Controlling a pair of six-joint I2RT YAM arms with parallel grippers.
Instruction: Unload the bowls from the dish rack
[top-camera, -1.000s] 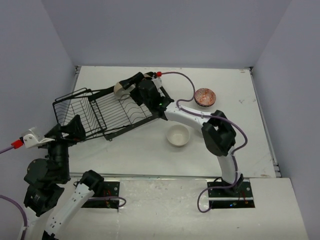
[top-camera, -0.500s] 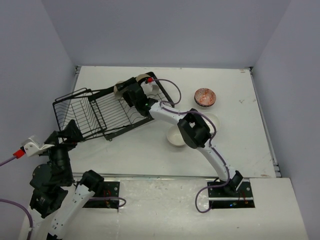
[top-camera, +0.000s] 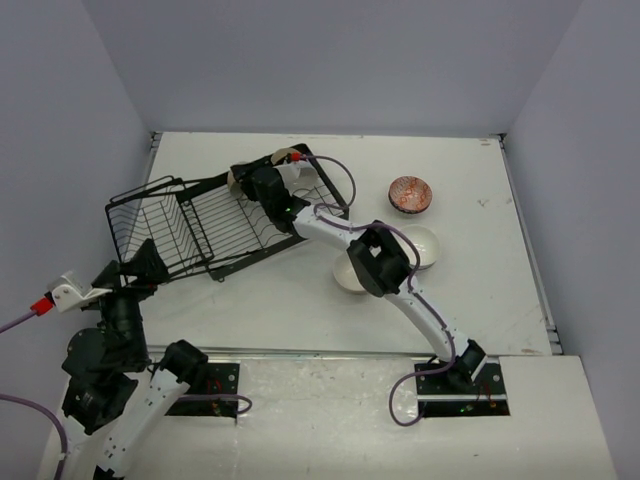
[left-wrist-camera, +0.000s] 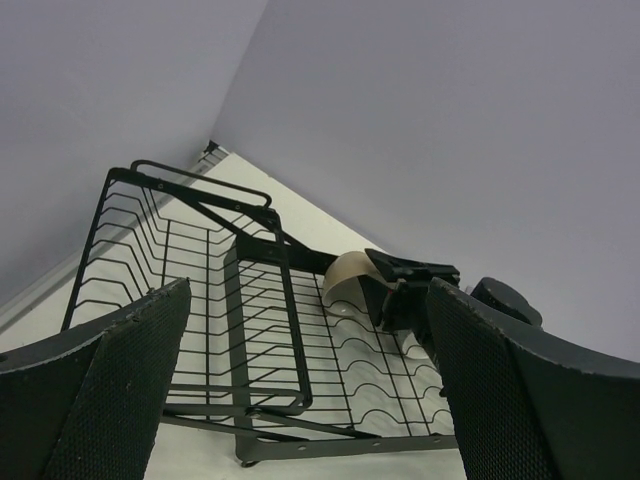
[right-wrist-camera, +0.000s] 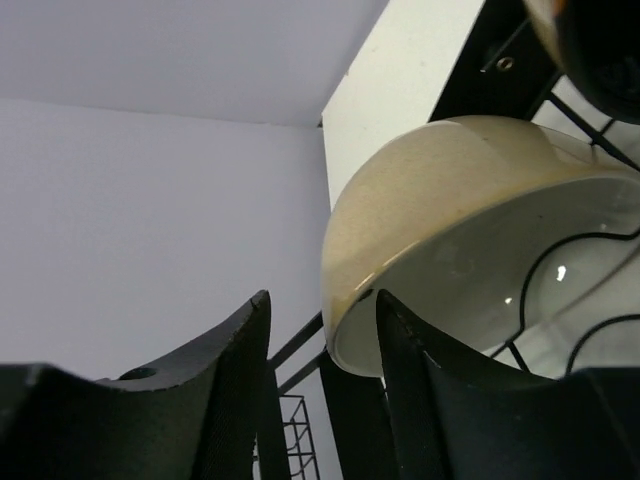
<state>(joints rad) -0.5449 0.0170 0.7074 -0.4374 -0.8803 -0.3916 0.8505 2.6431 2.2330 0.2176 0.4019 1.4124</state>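
our right gripper (right-wrist-camera: 322, 320) has its two fingers parted and unclenched. it grips nothing yet, though the rim of a beige bowl (right-wrist-camera: 440, 190) dips into the gap between them. one finger (right-wrist-camera: 215, 400) is on the bowl's outer, beige side with a sliver of background showing between it and the wall. the other finger is on the pale inner side. so the bowl lies straight ahead of the gripper and slightly above it, tipped up on its edge, with its rim running roughly along the fingers and its hollow facing the inner finger. we judge that closing on that rim and lifting the bowl up out of its slot is what the next move calls for. just beside it, higher in the wrist view, is a dark-lined bowl (right-wrist-camera: 600, 60). both stand at the far end of the dish rack (top-camera: 200, 225). the right arm is plainly the nearer one. our left gripper (left-wrist-camera: 305, 300) hangs wide open off the rack's near-left corner by the basket end, well apart from either bowl. out on the table (top-camera: 300, 310) we see a speckled bowl (top-camera: 409, 194) and two white bowls (top-camera: 428, 243), one of them partly under the right arm.
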